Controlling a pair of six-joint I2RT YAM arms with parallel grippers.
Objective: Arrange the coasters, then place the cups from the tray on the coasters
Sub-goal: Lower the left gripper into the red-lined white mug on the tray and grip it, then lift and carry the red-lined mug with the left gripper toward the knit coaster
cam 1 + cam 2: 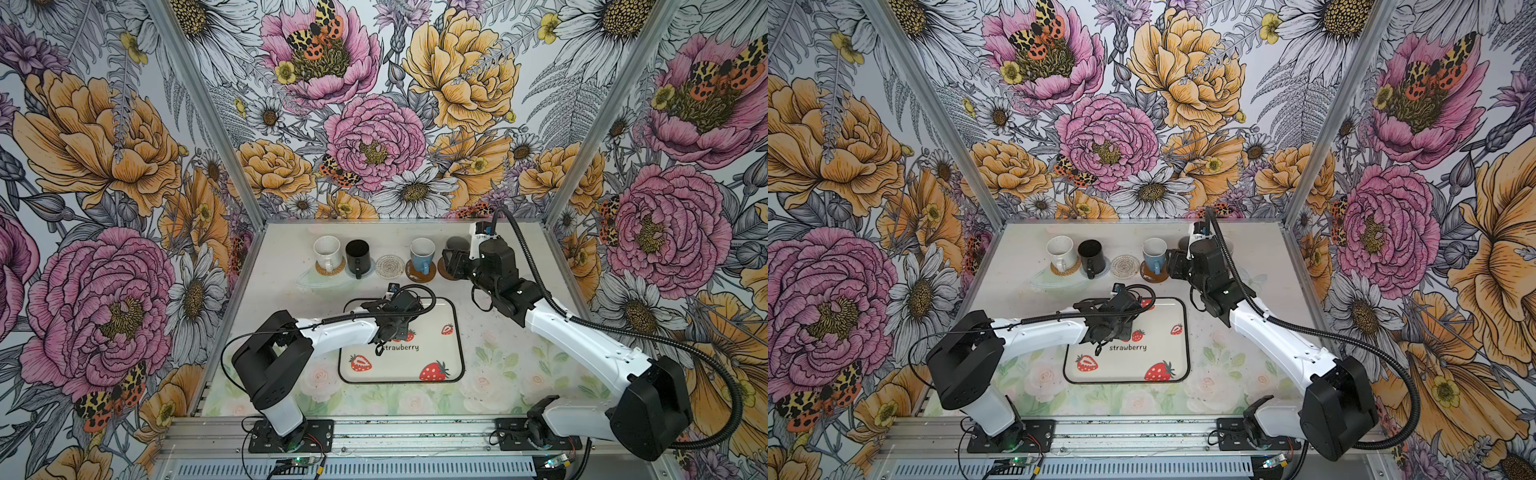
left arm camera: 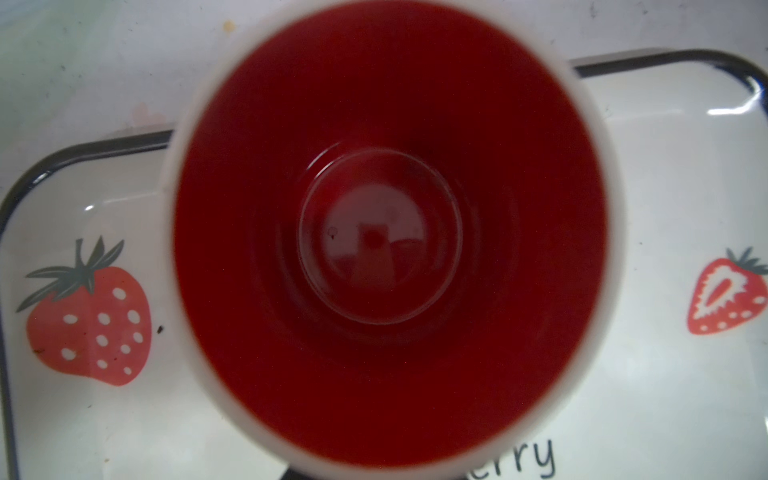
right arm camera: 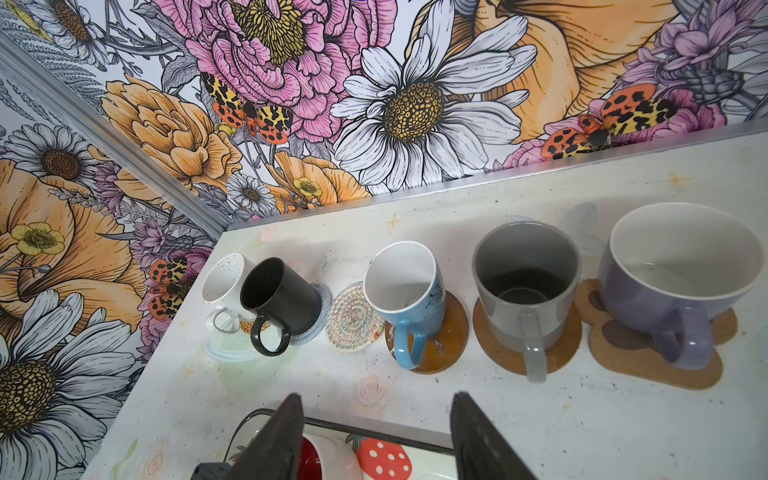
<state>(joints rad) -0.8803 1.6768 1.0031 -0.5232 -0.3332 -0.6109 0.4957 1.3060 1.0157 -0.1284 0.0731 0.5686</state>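
Seen from the left wrist, the white cup with a red inside [image 2: 390, 232] fills the view and stands on the strawberry tray [image 1: 415, 365]. My left gripper [image 1: 395, 318] hangs right over it, its jaws hidden. Along the back stand a white cup [image 1: 326, 249] on a rattan coaster [image 1: 330, 269], a black cup [image 1: 357, 253], a bare beaded coaster [image 1: 390, 266], and a blue cup [image 1: 422, 251] on a brown coaster. In the right wrist view there are also a grey cup [image 3: 525, 274] and a lavender cup [image 3: 681, 270] on a paw coaster [image 3: 648, 365]. My right gripper [image 3: 377, 397] is open and holds nothing, in front of the grey cup.
Floral walls with metal corner posts [image 1: 573, 166] close in the table on three sides. The right arm [image 1: 582, 336] slants across the right half, trailing a black cable hose. The left arm [image 1: 332, 332] reaches over the tray's left edge.
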